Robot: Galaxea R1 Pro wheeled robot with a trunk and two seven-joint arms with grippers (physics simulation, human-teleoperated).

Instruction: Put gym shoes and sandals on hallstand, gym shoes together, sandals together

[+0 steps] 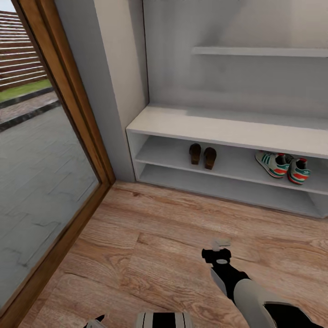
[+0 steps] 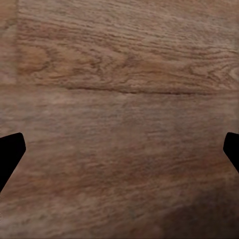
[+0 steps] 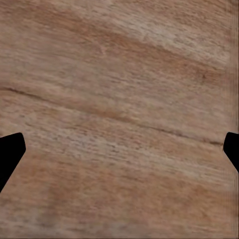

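Head view: white-grey hallstand point(image 1: 218, 125), upper shelf holding two dark brown sandals point(image 1: 203, 156) side by side toward its left end, two green-striped white gym shoes point(image 1: 282, 166) paired rightward; right gripper point(image 3: 119, 149) and left gripper point(image 2: 119, 149) spread wide above wood-grain corridor floor point(image 1: 150, 237).

Matt wood-grain corridor floor point(image 1: 150, 237)

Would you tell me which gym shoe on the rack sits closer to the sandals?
The left gym shoe; the other gym shoe lies beyond it, farther from the sandals.
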